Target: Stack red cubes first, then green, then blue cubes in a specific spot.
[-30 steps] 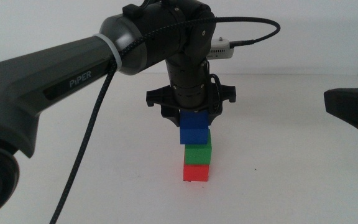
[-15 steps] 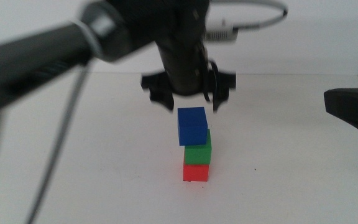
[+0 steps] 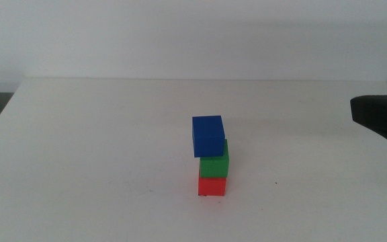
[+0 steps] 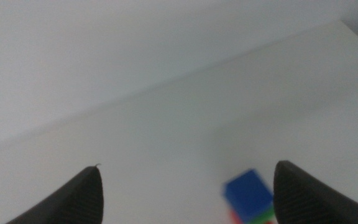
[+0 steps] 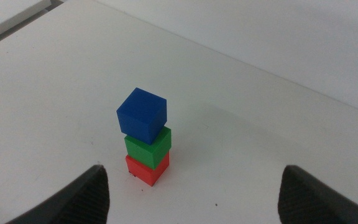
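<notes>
The stack looks finished: red cube (image 3: 212, 185) under green cube (image 3: 214, 163) under blue cube (image 3: 208, 136), slightly offset. Both claws, left claw (image 4: 188, 193) and right claw (image 5: 194, 193), are open and empty.

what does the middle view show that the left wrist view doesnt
Of the two, only the middle view shows the small matte red cube in full at the bottom of the stack on the white tabletop, and part of the right arm at the picture's right side. Only the left wrist view shows the left gripper, its dark fingers spread wide with nothing between them. Both show the small matte blue cube sitting on the small matte green cube, though the wrist picture is blurred.
</notes>
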